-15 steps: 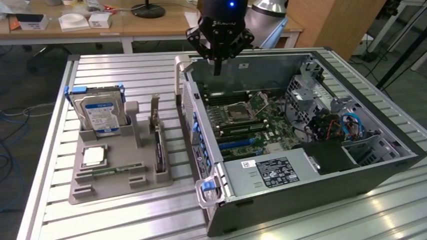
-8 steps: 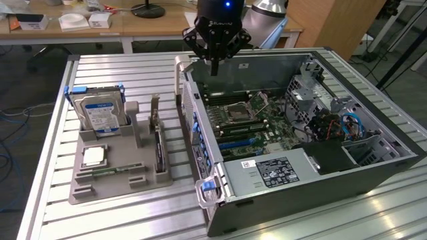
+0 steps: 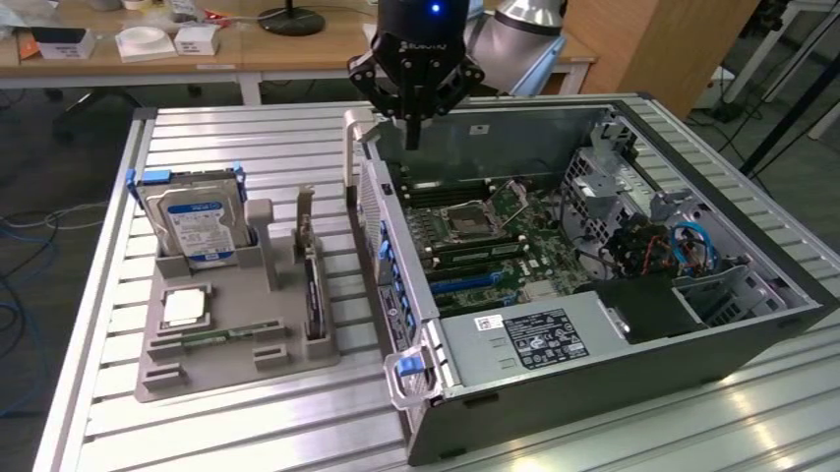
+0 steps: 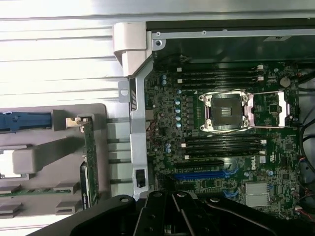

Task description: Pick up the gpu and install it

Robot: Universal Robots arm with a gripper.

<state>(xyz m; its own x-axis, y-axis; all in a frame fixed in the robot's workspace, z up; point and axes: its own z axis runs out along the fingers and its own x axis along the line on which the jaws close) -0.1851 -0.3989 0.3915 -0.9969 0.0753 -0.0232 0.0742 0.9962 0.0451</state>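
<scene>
This is looking like a robotics lab — an open computer case (image 3: 656,383) is lying on a slatted aluminium bench (image 3: 236,138), while wooden desks (image 3: 329,49) are standing behind — cables (image 3: 33,221) trailing on the floor.

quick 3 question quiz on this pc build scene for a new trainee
1. True or false: the gpu is already inside the computer case.
2. Multiple choice: the fingers of the gripper are A) wide open, B) shut on the gpu, C) shut with nothing between them.
3. Short answer: which part with a blue-white label stands in the gray holder, toward the exterior view's left of the gpu?

Key
1. False: it stands on edge in the holder, outside the case.
2. C: the gripper hangs over the case's edge, empty.
3. The hard drive.
</scene>
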